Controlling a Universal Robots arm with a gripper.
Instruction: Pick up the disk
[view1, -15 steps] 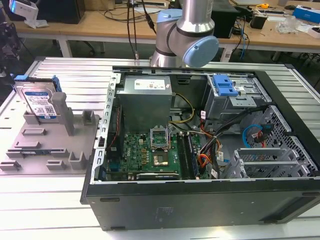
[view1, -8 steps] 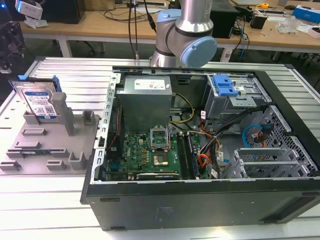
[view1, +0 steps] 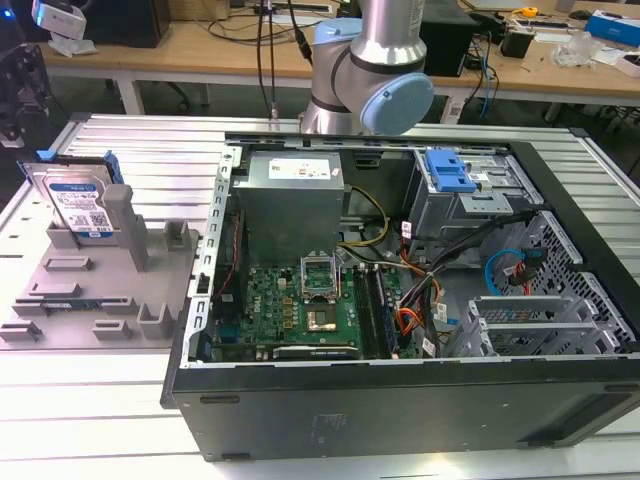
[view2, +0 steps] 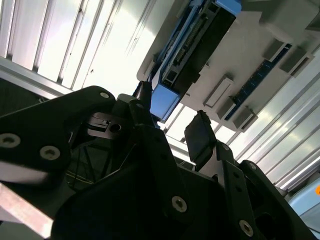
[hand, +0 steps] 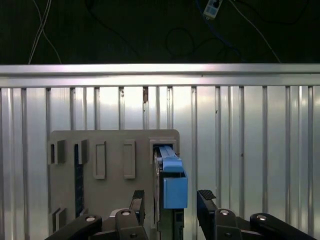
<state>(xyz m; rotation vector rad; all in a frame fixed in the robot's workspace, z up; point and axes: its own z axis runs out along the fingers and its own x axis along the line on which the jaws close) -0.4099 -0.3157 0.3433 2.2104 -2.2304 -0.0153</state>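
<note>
A silver disk (view1: 80, 205) with a blue-and-white label stands on edge in a grey holder tray (view1: 90, 300). The tray lies on a ribbed metal table (view1: 130, 150), towards the exterior view's left. Just beside the tray sits an open computer case (view1: 400, 300). A green circuit board (view1: 300, 310) lies flat inside it, and a metal drive cage with a blue latch (view1: 448, 172) sits at its far side. The robot arm (view1: 370, 60) rises behind the case.

In the first wrist view the camera looks down on the tray (hand: 115, 145). The disk (hand: 167, 170) shows as a narrow upright edge with blue rails, standing in the tray's end slot. The gripper (hand: 172, 201) is lined up with it, its two dark fingers (hand: 138, 202) spread apart, one to each side of the disk. A strip of light separates each finger from the disk — neither touches it.

In the second wrist view the gripper (view2: 172, 122) fills the foreground with its fingers (view2: 200, 135) held wide. Beyond them the disk (view2: 197, 45) shows its dark connector edge and a blue end, seated in the tray (view2: 250, 55). The fingers grasp nothing.
</note>
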